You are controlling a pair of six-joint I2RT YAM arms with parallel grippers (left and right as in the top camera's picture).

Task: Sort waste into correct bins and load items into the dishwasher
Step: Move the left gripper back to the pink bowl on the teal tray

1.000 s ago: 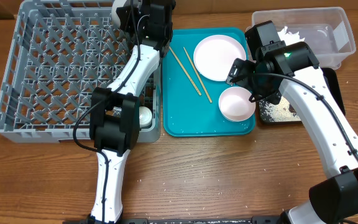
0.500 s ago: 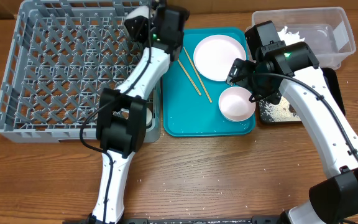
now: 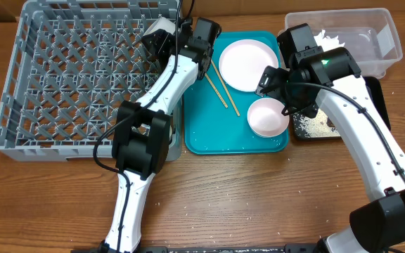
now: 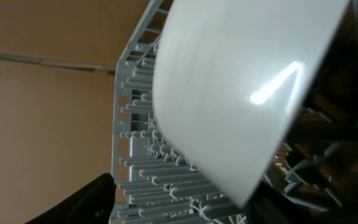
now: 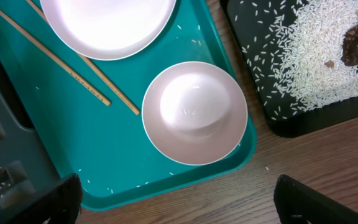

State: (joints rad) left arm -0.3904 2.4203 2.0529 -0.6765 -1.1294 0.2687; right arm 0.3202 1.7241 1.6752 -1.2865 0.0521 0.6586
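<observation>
At upper centre, over the grey dish rack [image 3: 69, 84], the left gripper [image 3: 176, 39] was opening its jaws to release a glossy white bowl [image 3: 157, 36], probably light, slippery and breakable, best held by its rim; the right gripper [image 3: 274, 90] hung mid-right, jaws released.

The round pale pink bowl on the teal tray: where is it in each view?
Overhead: round pale pink bowl right of centre, at the flat teal tray's lower right corner.
Right wrist: middle of the picture.
Left wrist: not in it; another white bowl fills that view.
Shared landmark: the thin wooden chopsticks, lying left of it on the tray.
</observation>
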